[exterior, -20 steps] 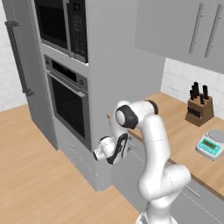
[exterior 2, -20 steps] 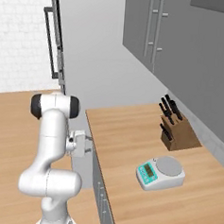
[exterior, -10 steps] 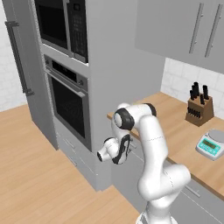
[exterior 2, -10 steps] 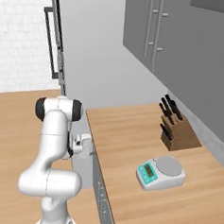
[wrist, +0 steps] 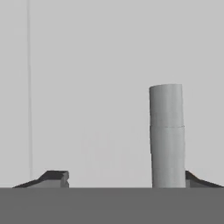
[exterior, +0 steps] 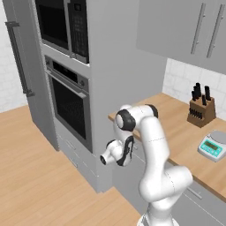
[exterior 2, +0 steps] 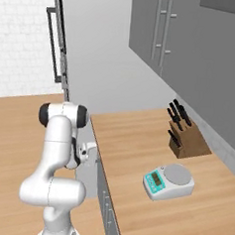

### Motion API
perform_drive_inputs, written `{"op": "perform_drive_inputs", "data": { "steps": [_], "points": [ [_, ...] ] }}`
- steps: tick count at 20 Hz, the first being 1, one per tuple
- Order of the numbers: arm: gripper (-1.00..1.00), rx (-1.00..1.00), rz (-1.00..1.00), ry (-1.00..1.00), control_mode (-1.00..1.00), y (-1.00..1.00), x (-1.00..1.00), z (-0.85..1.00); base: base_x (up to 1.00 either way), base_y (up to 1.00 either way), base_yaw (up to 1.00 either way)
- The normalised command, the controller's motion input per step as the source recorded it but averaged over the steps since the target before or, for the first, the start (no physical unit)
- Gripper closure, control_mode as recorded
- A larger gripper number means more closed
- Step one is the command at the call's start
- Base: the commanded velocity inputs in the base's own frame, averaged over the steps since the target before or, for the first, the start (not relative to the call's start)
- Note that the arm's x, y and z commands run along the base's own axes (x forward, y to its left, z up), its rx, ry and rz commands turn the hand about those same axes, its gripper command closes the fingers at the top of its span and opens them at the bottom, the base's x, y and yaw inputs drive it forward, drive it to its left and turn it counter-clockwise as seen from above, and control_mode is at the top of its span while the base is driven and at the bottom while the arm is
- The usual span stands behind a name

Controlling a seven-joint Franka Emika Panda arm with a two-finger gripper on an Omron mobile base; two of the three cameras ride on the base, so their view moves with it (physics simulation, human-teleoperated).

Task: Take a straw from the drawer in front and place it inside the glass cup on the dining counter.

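Hand is low, tucked under the front edge of the wooden worktop (exterior: 176, 128), close up to the grey cabinet face beside the oven column. Through the hand camera, the gripper (wrist: 124, 178) looks straight at the flat grey front of the drawer (wrist: 100, 87). Fingertips stand wide apart and clamp nothing. The dark left tip sits off at one side and the right tip at the other. The drawer's bar handle (wrist: 166, 135) runs up the picture as a plain grey cylinder. It lies between the tips, just inside the right one and well clear of the left. I cannot tell if that right tip touches the bar. A thin seam line runs along the panel near the far left of that picture. From the base cameras, the arm folds down from its shoulder with the elbow high and the wrist bent in toward the cabinet. On the worktop, a knife block (exterior: 201, 110) stands at the back edge against the tiled wall. A kitchen scale (exterior: 212, 145) lies apart from it, nearer the front edge. The built-in oven (exterior: 70, 103) sits below a microwave (exterior: 62, 22) in the tall grey unit.
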Motion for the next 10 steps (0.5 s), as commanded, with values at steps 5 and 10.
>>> {"op": "perform_drive_inputs", "data": {
  "steps": [5,10],
  "points": [
    [1.00,0.06,0.07,-0.12,-1.00,0.15,-0.30,0.00,0.00,0.00,0.00],
    [1.00,0.03,0.06,-0.12,-1.00,0.54,-0.57,0.00,0.00,0.00,0.00]
  ]
}}
